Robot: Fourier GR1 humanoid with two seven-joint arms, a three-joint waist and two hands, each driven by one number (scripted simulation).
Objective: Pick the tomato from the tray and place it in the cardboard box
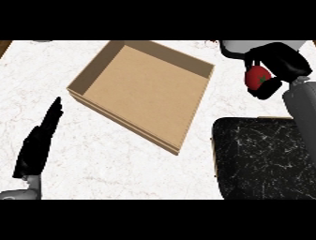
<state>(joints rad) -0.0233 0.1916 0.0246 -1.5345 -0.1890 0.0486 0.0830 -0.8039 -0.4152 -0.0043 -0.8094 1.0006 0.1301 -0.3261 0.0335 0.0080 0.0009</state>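
Note:
A red tomato [258, 77] with a green stem is held at the upper right, above the counter, with my right hand [279, 63] curled round it. It hangs beyond the far edge of the dark marbled tray [257, 159] and to the right of the open cardboard box [98, 70]. The box sits tilted in the middle of the counter and holds nothing visible. My left hand [39, 140] rests open at the lower left, fingers straight and pointing away, apart from the box.
A white marble counter [119, 168] fills the view, with wooden strips at the far left and far right edges. A pale rounded object [240, 46] shows at the top edge behind my right hand.

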